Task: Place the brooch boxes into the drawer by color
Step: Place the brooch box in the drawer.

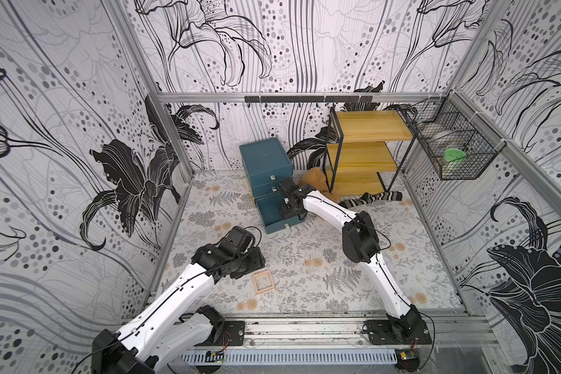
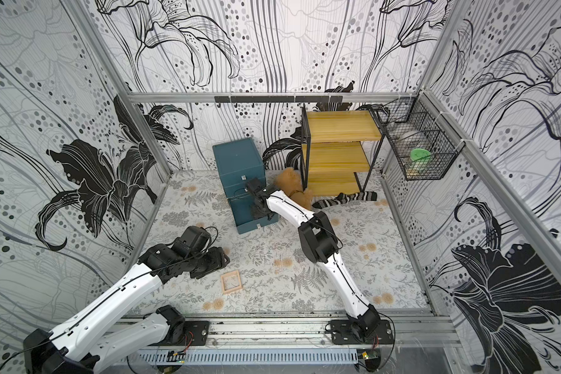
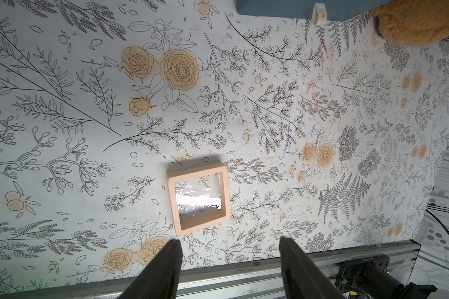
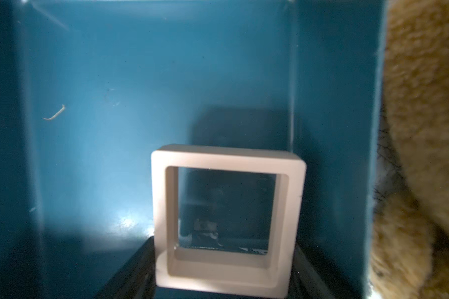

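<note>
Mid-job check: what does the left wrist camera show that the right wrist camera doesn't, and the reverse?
Left wrist only: a pinkish brooch box lying flat on the floral table, ahead of the open, empty left gripper, plus a pale knob on a drawer front. Right wrist only: the inside of the open drawer, with another pinkish box gripped by the right gripper. Both: teal drawer surface and the tan plush toy at one edge.
</note>
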Controlling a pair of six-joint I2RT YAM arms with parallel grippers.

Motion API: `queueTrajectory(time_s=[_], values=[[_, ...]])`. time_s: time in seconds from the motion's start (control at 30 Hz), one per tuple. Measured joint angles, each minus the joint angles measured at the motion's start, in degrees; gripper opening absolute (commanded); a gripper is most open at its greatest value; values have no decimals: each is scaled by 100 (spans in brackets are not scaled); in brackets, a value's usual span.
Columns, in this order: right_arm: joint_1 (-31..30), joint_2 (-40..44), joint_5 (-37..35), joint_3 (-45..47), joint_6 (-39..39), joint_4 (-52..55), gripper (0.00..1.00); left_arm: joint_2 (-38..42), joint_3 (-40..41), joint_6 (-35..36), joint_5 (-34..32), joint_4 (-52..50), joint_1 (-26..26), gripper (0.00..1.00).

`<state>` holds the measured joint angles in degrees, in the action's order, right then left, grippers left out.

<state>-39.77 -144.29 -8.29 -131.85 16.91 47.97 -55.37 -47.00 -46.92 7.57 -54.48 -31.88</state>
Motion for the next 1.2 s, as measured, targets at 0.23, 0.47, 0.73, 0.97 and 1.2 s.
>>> queueTrajectory(time_s=[0.23,0.47,0.73,0.97,1.2], values=[[7,0,81,-109,4,11,80,-33,0,-81,-4,24,-17,70],[7,2,144,-186,28,7,84,-96,155,-258,9,245,-162,78],[7,555,122,463,129,-140,83,-254,717,-691,-72,599,-520,91],[4,2153,149,1648,328,-538,83,-597,970,-1056,-249,1001,-881,95],[-11,3615,485,3189,721,-973,83,-855,1078,-1305,-516,1084,-1272,94]])
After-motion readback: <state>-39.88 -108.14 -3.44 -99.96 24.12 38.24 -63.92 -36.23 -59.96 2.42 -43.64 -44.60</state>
